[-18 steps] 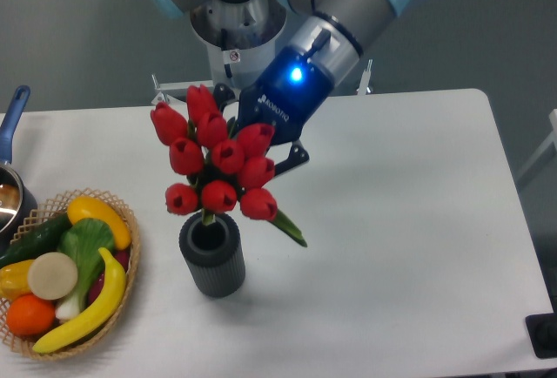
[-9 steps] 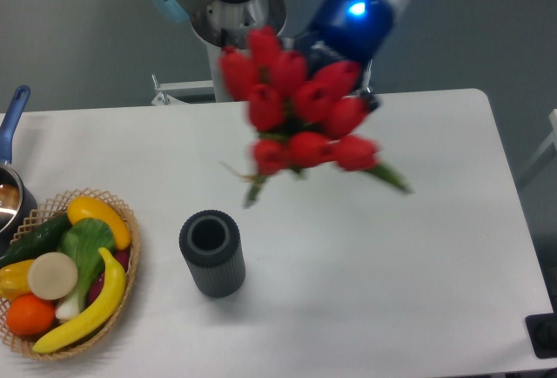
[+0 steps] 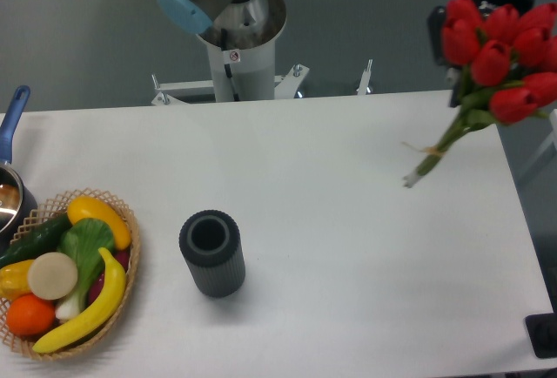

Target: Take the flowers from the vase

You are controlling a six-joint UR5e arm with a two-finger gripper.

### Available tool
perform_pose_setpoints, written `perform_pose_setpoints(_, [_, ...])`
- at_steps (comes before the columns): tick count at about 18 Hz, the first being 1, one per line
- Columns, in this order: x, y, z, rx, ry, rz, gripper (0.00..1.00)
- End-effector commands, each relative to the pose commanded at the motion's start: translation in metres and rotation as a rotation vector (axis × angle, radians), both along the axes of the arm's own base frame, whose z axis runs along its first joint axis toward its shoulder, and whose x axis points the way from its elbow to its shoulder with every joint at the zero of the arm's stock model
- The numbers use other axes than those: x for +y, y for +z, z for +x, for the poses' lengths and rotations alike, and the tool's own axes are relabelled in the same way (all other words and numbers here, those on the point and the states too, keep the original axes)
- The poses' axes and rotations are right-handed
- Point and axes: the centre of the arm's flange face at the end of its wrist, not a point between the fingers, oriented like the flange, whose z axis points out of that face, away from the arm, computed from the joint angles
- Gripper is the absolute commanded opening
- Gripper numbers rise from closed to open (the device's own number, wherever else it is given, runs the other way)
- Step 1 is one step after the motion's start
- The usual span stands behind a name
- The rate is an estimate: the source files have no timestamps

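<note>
The flowers [image 3: 496,47], a bunch of red closed tulip heads on tied green stems, hang in the air at the far right, above the right edge of the white table [image 3: 348,221], with the stem ends slanting down to the left. They are well apart from the vase [image 3: 211,253], a short dark grey ribbed cylinder with a round mouth, which stands upright on the table near the front left. The dark gripper [image 3: 457,43] sits behind the blooms at the top right corner, mostly hidden; the bunch is carried there, so its jaws are closed on the flowers, though the fingers themselves are hard to make out. A wicker basket of fruit and vegetables [image 3: 65,269] rests at the left edge. A small label on the arm's grey base column [image 3: 235,56] is too small to read.
</note>
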Motion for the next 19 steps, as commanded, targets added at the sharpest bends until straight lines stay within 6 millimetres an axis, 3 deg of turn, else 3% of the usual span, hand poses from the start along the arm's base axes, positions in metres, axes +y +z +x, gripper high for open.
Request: perform_pose_setpoints(19, [0.009,-0.014,-0.004,-0.03,-0.011,-0.008,0.4])
